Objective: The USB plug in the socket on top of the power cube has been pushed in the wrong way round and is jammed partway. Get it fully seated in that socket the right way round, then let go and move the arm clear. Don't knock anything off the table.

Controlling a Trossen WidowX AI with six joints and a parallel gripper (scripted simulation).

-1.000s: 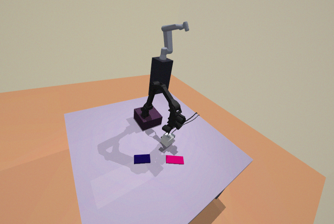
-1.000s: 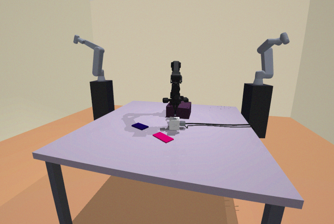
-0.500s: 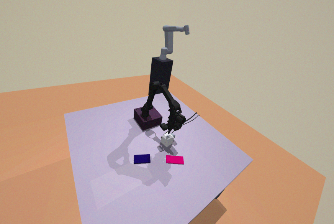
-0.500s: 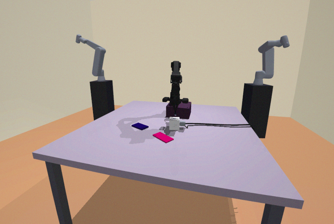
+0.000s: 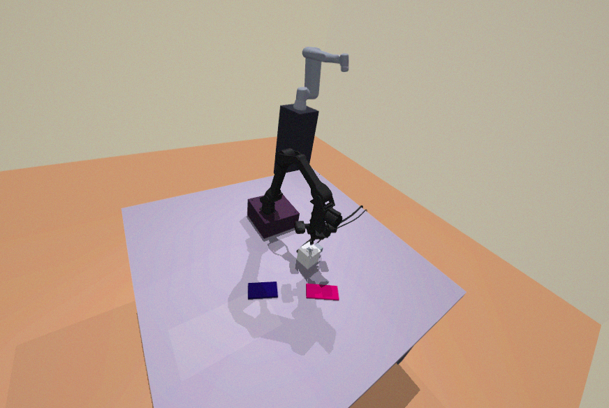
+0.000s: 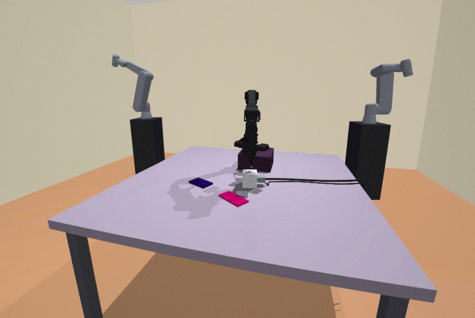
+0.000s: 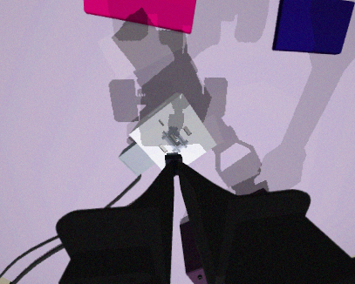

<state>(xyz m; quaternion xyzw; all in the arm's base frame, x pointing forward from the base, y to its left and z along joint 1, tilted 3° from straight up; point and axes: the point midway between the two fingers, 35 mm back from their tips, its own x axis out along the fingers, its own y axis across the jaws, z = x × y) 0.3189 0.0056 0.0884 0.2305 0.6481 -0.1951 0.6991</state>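
Note:
The white power cube (image 5: 308,260) (image 6: 249,181) (image 7: 159,127) stands on the lilac table top in front of the arm's base. Its top socket (image 7: 175,138) shows as a small metal slot in the middle of the top face. My gripper (image 5: 310,242) (image 6: 250,167) (image 7: 174,167) points straight down over the cube and is shut on the small dark USB plug (image 7: 173,158), which shows only as a dark tip between the fingertips. The plug hangs just over the cube's top. I cannot tell whether it touches the socket.
A grey side plug (image 7: 134,158) with two black cables (image 5: 352,215) (image 6: 314,181) leaves the cube toward the table's edge. A pink card (image 5: 322,291) (image 6: 233,198) (image 7: 140,10) and a dark blue card (image 5: 262,290) (image 6: 200,182) (image 7: 312,26) lie flat beyond the cube. The purple arm base (image 5: 281,219) (image 6: 265,159) stands behind.

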